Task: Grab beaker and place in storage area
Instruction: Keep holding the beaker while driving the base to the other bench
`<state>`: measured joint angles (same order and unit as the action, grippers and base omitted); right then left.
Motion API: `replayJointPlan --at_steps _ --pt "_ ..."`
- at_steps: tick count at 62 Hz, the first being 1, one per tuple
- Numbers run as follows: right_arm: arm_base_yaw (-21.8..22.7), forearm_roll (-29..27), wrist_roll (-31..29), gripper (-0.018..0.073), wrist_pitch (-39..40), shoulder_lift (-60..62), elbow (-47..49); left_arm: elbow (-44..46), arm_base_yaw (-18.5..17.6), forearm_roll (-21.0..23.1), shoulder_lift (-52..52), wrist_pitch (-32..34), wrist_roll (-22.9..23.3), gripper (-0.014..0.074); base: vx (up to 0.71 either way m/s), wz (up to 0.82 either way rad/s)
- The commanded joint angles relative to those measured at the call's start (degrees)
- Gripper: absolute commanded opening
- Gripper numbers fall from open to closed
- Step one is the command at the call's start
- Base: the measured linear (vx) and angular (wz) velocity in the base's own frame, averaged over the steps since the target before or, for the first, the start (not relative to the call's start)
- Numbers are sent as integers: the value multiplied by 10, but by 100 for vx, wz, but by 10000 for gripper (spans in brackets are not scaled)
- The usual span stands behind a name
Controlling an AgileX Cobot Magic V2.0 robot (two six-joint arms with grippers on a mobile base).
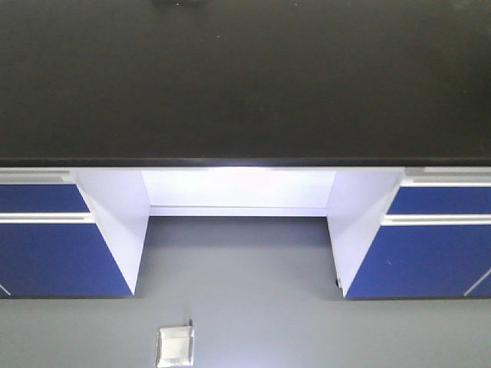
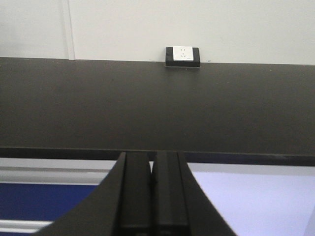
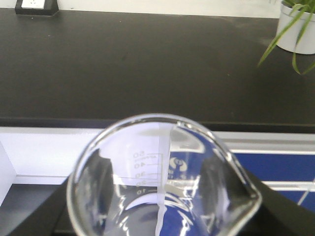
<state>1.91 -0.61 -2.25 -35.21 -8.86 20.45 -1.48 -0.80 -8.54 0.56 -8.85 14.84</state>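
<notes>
— Black matte tabletop [image 1: 245, 77] fills the front view, with blue cabinet fronts [image 1: 46, 253] below it and a socket box [image 2: 182, 56] at the back wall. That is the storage area, and the beaker is not on it yet. What worries you?

— The front edge. In the right wrist view the beaker [image 3: 147, 167] appears to hang just short of that edge, before the cabinet fronts rather than over the black surface. If it goes forward too low, I judge its base could knock the lip.

— And the hold?

— The right claw [image 3: 157, 196] pinches the beaker from both sides. Its dark fingers [image 3: 98, 182] show through the glass to left and right. Smooth glass in a narrow grip could slide or tilt with a jolt, I'd guess.

— Let go too soon?

— Then it drops to the floor [image 1: 245, 276], or sits so near the edge that it tips off.

— Anything else close?

— A potted plant [image 3: 298, 29] stands at the far right of the tabletop, well apart. Drifting that way could brush its leaves.

— The left claw [image 2: 151, 196]?

— Pressed together, holding nothing, pointed at the tabletop from in front of its edge.
</notes>
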Motion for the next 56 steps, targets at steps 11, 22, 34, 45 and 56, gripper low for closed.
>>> replayJointPlan --at_steps 11,22,34,45,56 --pt "1 2 -6 -3 46 -7 19 -13 -4 3 10 50 3 -8 27 6" --pt "1 2 -6 -3 46 -7 19 -13 -4 3 10 50 3 -8 27 1" --pt "1 2 -6 -3 46 -7 19 -13 -4 3 10 50 3 -8 25 -2" --pt "1 2 -6 -3 46 -7 19 -13 -4 3 10 50 3 -8 21 -4" --pt "1 2 -6 -3 46 -7 19 -13 -4 3 10 50 3 -8 14 -3"
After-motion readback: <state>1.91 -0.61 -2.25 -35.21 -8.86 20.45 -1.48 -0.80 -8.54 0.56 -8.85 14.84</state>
